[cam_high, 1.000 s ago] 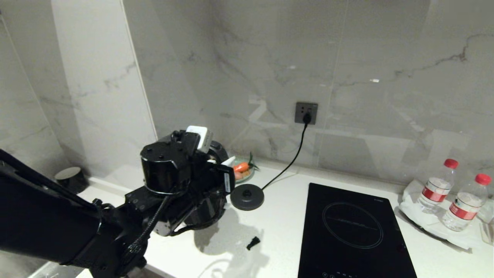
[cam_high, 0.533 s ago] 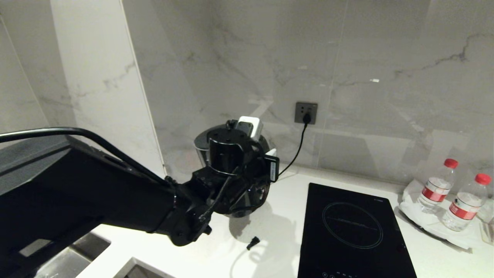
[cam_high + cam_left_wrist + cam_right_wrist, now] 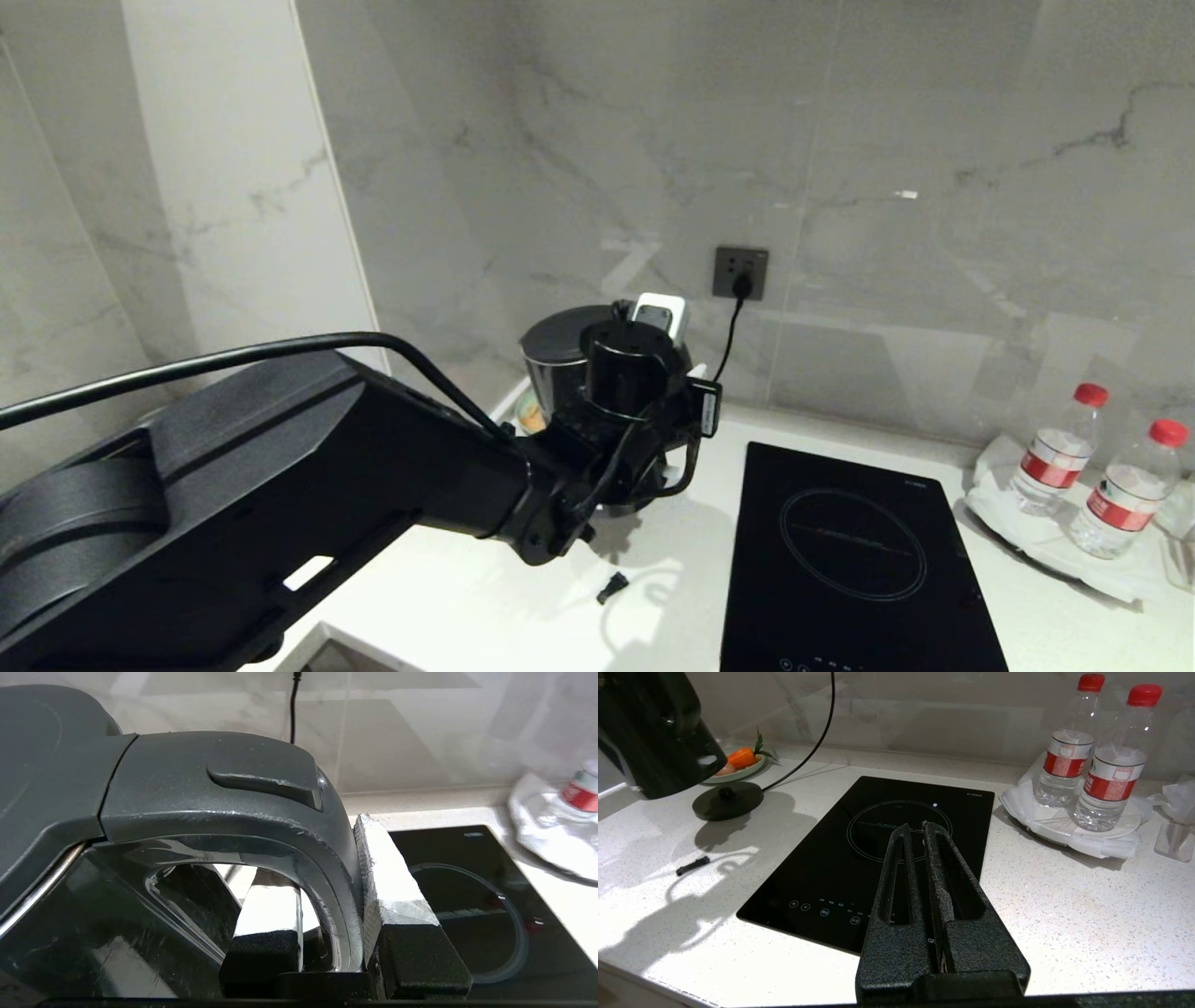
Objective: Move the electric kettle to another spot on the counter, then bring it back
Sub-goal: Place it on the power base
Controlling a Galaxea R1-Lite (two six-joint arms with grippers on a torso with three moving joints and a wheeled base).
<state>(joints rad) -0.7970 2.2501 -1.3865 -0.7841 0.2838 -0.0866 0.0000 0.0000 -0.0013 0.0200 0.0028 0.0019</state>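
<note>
The electric kettle (image 3: 558,353), glossy black with a grey lid, hangs in the air near the back wall. My left gripper (image 3: 322,858) is shut on its loop handle (image 3: 261,793), one taped finger (image 3: 273,900) inside the loop and the other outside. In the right wrist view the kettle (image 3: 658,732) hovers just above the round base disc (image 3: 727,801), not resting on it. The left arm (image 3: 280,504) hides that disc in the head view. My right gripper (image 3: 916,827) is parked, shut and empty, over the white counter (image 3: 1064,914) near the hob.
A black induction hob (image 3: 850,551) lies right of the kettle. Two water bottles (image 3: 1055,462) stand on a wrapped tray at the far right. A plate with a carrot (image 3: 738,760) sits behind the disc. A small black piece (image 3: 611,586) lies on the counter. The cord runs to a wall socket (image 3: 740,273).
The left arm has carried the kettle to the right and toward the back wall, from left of the base disc to above it. The grip is unchanged and the right arm is still.
</note>
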